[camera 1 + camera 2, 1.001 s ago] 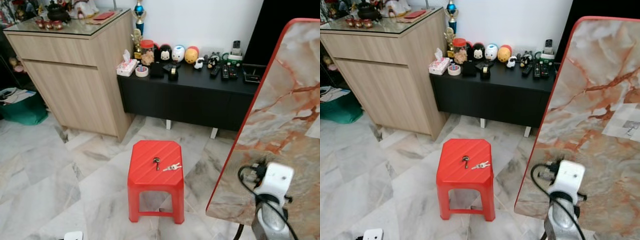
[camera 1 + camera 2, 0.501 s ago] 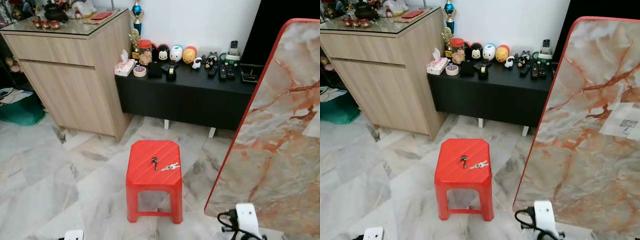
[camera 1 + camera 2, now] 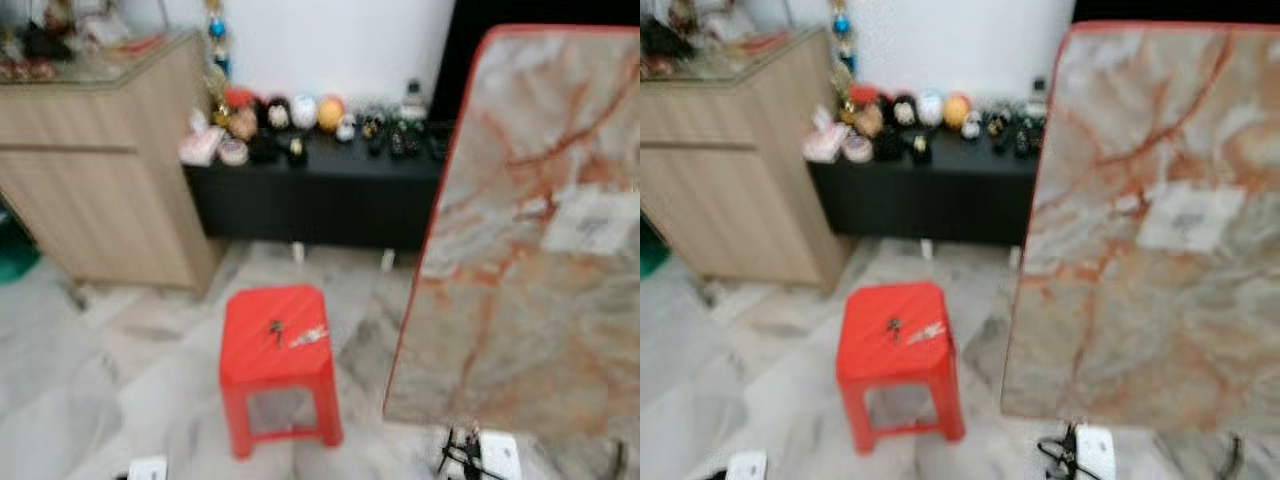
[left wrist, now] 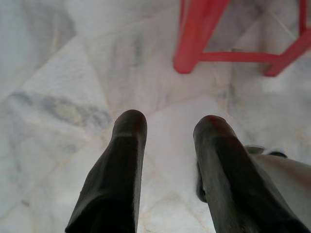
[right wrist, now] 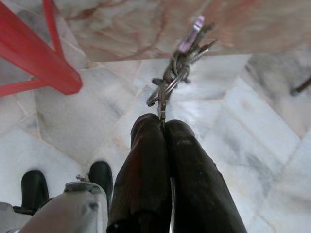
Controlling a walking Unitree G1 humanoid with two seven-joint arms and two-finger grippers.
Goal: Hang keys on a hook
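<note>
I see a marble slab point(image 3: 530, 230) leaning beside the red stool point(image 3: 275, 350), a hook visible on the slab. My right end effector point(image 5: 163, 127) is clamped on the keys point(image 5: 177, 65), which stick out past its tips; my left end effector point(image 4: 167, 127) hangs open over the floor point(image 4: 58, 73).

Keys point(image 3: 295, 335) lie on a stool point(image 3: 275, 365), left of a tabletop point(image 3: 530, 240).

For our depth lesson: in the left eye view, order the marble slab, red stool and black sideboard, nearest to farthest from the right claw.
1. Marble slab, just ahead of the right claw.
2. Red stool, to its left.
3. Black sideboard, at the far wall.
</note>
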